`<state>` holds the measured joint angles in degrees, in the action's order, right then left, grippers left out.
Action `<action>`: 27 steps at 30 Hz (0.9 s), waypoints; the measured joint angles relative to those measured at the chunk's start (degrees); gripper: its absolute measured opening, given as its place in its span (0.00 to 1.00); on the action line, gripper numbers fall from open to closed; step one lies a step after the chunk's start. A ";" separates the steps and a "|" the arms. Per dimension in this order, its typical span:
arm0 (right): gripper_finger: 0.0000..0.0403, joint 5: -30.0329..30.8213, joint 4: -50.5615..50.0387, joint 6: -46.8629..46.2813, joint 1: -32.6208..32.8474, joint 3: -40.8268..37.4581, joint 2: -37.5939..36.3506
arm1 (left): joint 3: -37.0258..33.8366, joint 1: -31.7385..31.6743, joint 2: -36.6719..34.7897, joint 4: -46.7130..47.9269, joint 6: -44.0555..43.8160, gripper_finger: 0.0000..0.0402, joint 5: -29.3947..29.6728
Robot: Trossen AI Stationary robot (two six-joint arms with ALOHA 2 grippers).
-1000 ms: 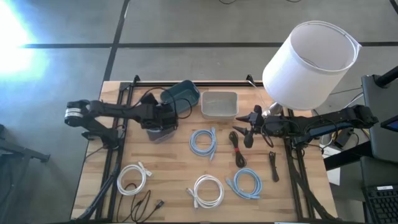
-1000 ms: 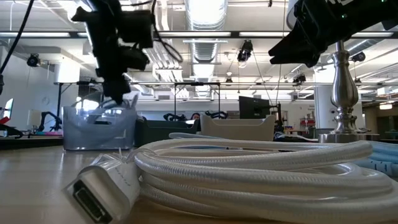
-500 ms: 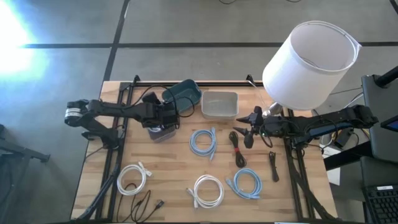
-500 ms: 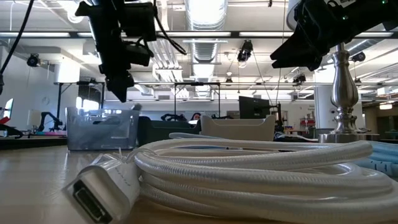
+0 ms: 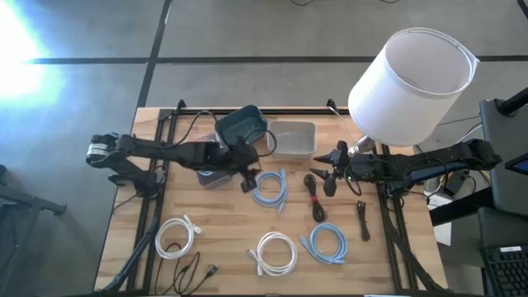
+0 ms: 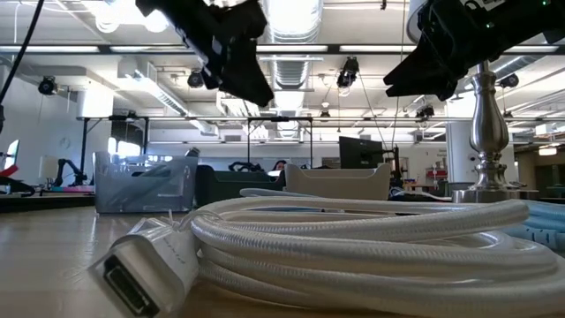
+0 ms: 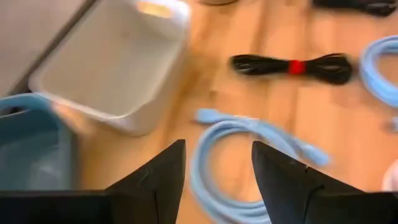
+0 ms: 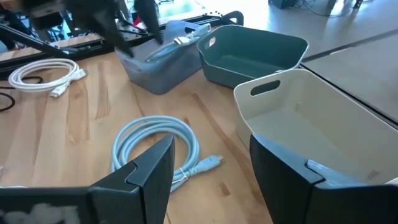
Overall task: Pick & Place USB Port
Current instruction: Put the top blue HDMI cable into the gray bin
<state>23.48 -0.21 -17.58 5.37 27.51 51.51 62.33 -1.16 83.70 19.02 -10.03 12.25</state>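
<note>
Several coiled USB cables lie on the wooden table: a light blue coil (image 5: 268, 188), another light blue coil (image 5: 324, 243), two white coils (image 5: 177, 238) (image 5: 275, 252) and black bundles (image 5: 316, 196). A light blue cable (image 8: 186, 40) lies in the clear bin (image 5: 213, 175). My left gripper (image 5: 247, 177) hangs open just left of the nearer light blue coil (image 7: 249, 162), above the table. My right gripper (image 5: 323, 175) waits open above the black bundle, with the same light blue coil (image 8: 155, 146) ahead of it.
A teal bin (image 5: 242, 125) and a white bin (image 5: 290, 139) stand at the far edge beside the clear bin. A lamp with a white shade (image 5: 412, 82) rises at the far right. A thin black cable (image 5: 194, 272) lies near the front left.
My left gripper has risen out of the clear bin and swung toward the table's right, ending over the wood beside the light blue coil. The light blue cable has stayed in the clear bin. The right arm has kept still.
</note>
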 joint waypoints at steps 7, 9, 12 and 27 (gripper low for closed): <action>0.51 0.00 0.04 0.00 0.00 -0.04 0.00 | -0.09 1.76 6.55 -1.46 -3.47 0.47 -0.24; 0.51 0.02 0.04 0.00 0.00 -0.04 0.00 | -0.09 1.76 8.71 -2.42 -3.59 0.47 -0.23; 0.51 0.02 0.08 0.00 0.00 -0.05 0.00 | 0.86 1.28 12.31 -2.63 -3.69 0.47 -0.24; 0.51 0.05 0.14 0.17 -0.02 -0.10 0.01 | 9.25 -3.71 25.53 2.11 -4.15 0.47 -0.08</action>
<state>23.53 -0.07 -17.42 5.34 27.41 51.52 71.57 -4.87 109.23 21.13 -14.17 12.18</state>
